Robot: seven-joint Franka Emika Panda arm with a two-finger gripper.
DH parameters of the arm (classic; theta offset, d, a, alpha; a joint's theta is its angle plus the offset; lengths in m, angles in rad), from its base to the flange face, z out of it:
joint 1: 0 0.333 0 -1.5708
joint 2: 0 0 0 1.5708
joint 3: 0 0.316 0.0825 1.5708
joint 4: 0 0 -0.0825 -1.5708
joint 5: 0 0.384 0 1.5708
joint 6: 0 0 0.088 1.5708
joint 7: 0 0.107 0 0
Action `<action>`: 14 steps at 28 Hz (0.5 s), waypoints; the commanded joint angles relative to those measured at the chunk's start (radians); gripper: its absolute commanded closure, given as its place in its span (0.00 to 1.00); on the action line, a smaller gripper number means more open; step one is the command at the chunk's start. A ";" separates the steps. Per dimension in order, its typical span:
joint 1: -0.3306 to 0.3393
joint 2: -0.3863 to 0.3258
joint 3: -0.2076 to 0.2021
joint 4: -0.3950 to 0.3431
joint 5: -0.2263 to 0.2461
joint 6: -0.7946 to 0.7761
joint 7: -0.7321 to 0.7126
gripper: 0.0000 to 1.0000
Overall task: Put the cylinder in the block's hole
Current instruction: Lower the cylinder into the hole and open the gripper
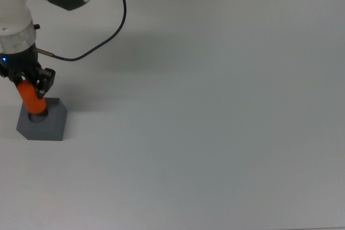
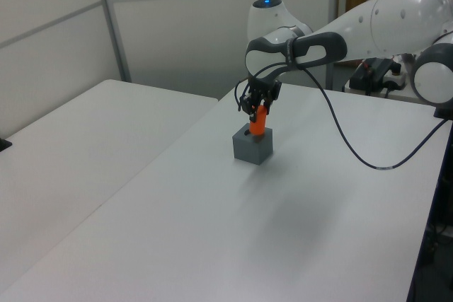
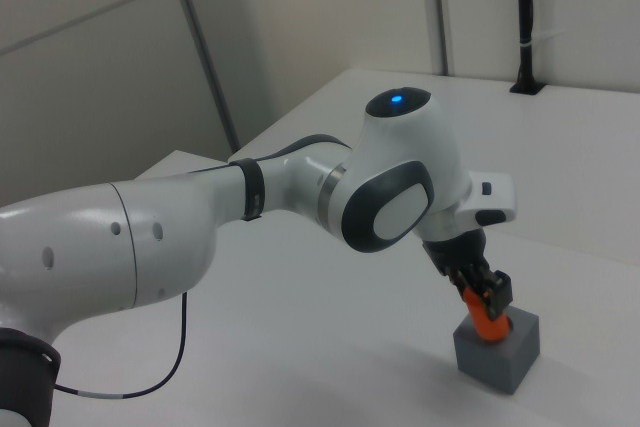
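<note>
Pincer (image 1: 28,83) clamped on the cylinder (image 1: 30,100), its black fingers (image 1: 44,81) pressed against the upper end while the lower end reaches down to the hole (image 1: 38,116) in the block (image 1: 47,125); whether the tip is seated inside cannot be told. That cylinder is short, bright orange, smooth and matte, leaning a little off upright, and narrower than the grey body beneath it. In the left view it stands over the block's top face (image 2: 252,148), in the right view likewise (image 3: 497,348).

Dark grey and cube-like, the block has flat dull faces and crisp edges. It sits on a pale, even, matte desk (image 1: 205,111) at about 8 o'clock of the top view, close to the edge of that picture.

Above the pincer rises the arm (image 3: 250,207), made of glossy white rounded shells with dark grey joint bands and a small blue light. A thin black cable (image 1: 102,39) curves from the wrist toward 12 o'clock.
</note>
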 commanded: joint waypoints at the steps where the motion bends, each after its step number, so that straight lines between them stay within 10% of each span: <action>1: 0.003 0.009 -0.006 0.008 0.013 0.067 0.011 0.73; 14: 0.003 0.028 -0.006 0.007 0.004 0.075 0.008 0.71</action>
